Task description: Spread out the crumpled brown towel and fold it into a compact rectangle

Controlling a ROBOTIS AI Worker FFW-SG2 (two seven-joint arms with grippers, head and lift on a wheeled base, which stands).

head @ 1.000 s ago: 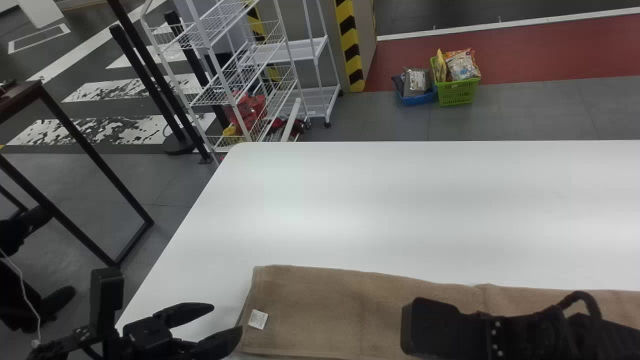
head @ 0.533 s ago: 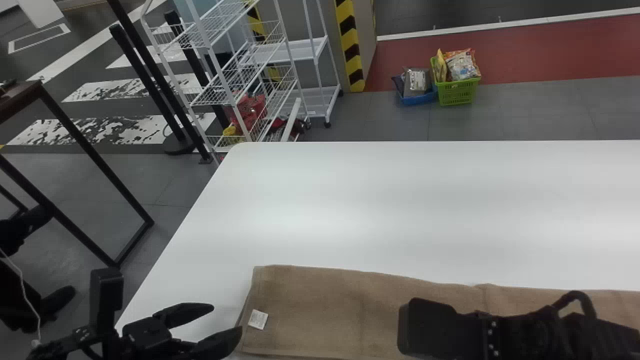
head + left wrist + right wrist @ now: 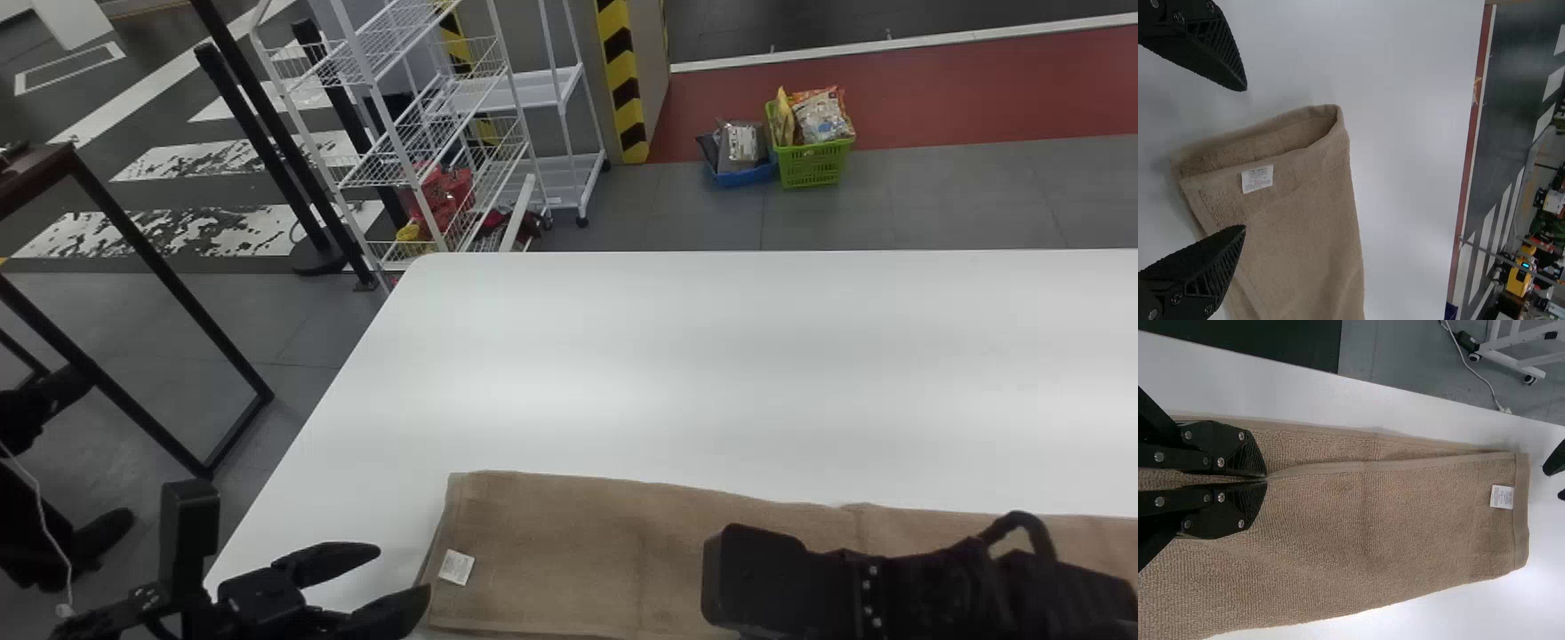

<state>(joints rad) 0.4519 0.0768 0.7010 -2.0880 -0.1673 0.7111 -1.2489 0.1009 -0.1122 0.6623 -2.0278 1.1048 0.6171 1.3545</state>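
Towel of brown terrycloth (image 3: 569, 551) lies doubled lengthwise, crosswise folds likely remaining; left jaws apart, right jaws clamped on its hem (image 3: 1325, 468).

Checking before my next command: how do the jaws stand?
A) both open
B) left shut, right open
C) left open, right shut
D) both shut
C: the left gripper has its jaws apart, while those of the right gripper meet at an edge of the towel.

The left hand (image 3: 404, 569) holds its fingers spread, while the right hand's (image 3: 763, 580) are pressed together.
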